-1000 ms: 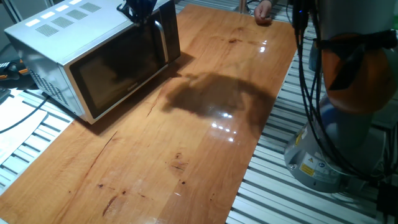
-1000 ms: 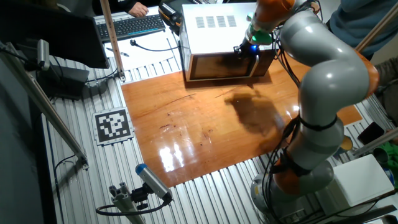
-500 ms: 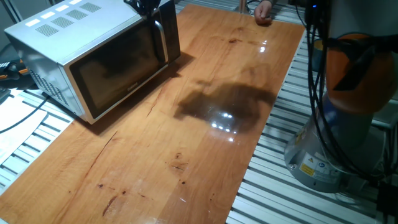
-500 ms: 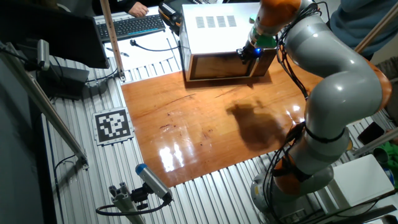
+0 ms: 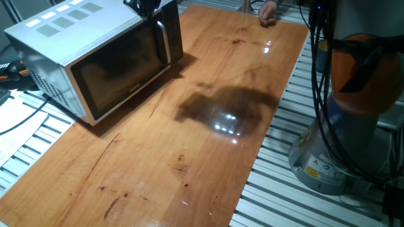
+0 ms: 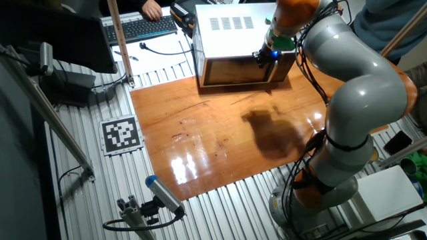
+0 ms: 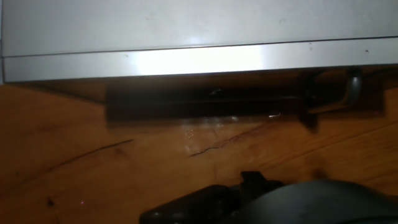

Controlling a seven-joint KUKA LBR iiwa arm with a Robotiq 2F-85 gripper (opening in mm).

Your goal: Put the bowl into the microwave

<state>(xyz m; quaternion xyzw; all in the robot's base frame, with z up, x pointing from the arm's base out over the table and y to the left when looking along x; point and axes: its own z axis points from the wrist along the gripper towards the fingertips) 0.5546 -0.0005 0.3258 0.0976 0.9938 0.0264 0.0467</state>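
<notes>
The microwave point(image 5: 82, 57) stands at the table's far left corner with its dark glass door closed; the other fixed view shows the microwave point(image 6: 233, 30) from the front. My gripper point(image 5: 144, 6) hovers at the door's upper corner on the handle point(image 5: 164, 39) side, and its fingers are too dark to read. From the hand view I look down on the silver top edge of the microwave point(image 7: 186, 37) and the bar handle point(image 7: 349, 92). The bowl is out of view in every frame.
A person's hand point(image 5: 268, 11) rests at the table's far end. Left of the microwave lie a keyboard point(image 6: 140, 28) and cables. The robot base point(image 5: 328, 157) stands beside the table's right edge. A printed marker point(image 6: 121, 133) lies on the slatted floor.
Since a second ago the arm has swung and its shadow on the table has slid right; the gripper rose slightly at the door corner. In the last half second almost nothing moved.
</notes>
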